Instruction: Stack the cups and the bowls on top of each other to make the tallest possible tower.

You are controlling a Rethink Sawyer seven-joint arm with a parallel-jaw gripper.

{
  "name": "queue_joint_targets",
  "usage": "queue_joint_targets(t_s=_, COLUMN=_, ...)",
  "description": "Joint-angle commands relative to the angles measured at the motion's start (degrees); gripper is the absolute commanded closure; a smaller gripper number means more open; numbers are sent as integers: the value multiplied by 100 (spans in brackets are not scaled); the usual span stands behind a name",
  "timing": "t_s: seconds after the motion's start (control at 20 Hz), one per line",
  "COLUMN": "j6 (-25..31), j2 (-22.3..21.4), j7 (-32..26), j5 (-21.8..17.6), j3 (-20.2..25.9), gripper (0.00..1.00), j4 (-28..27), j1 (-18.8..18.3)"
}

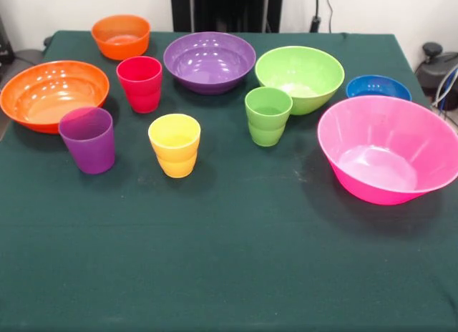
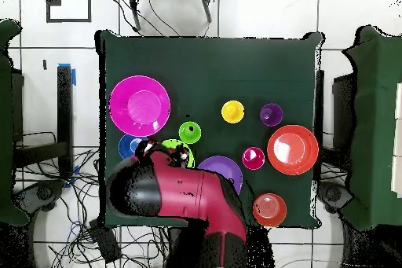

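Cups: red cup [image 1: 139,82], purple cup [image 1: 87,139], yellow cup [image 1: 174,144], green cup [image 1: 268,115] upright, mid-frame, apart
Pink bowl [image 1: 388,149]: right of frame
Counter [image 1: 229,275]: green cloth
Claw: cannot tell; hidden under the arm [image 2: 184,192]

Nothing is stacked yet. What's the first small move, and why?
Probably swing the arm toward the pink bowl. It is the widest piece, so it suits a base, and it sits upright and apart from the blue bowl. All cups stand separate.
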Motion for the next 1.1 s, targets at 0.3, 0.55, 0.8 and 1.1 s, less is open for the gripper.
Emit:
queue_joint_targets(t_s=0.3, j6=580, j2=1544, j7=935, j5=169, j3=52, gripper=0, j4=-1727, j1=-182)
queue_joint_targets(t_s=0.55, j6=318, j2=1902, j7=980, j5=222, j3=-4, gripper=0, j4=-1955, j1=-171)
queue_joint_targets(t_s=0.8, j6=2, j2=2213, j7=1076, j5=279, j3=-78, gripper=0, j4=-2089, j1=-97)
queue_joint_targets(t_s=1.1, j6=-329, j2=2542, j7=1077, j5=410, j3=-26, gripper=0, j4=-2160, j1=-137)
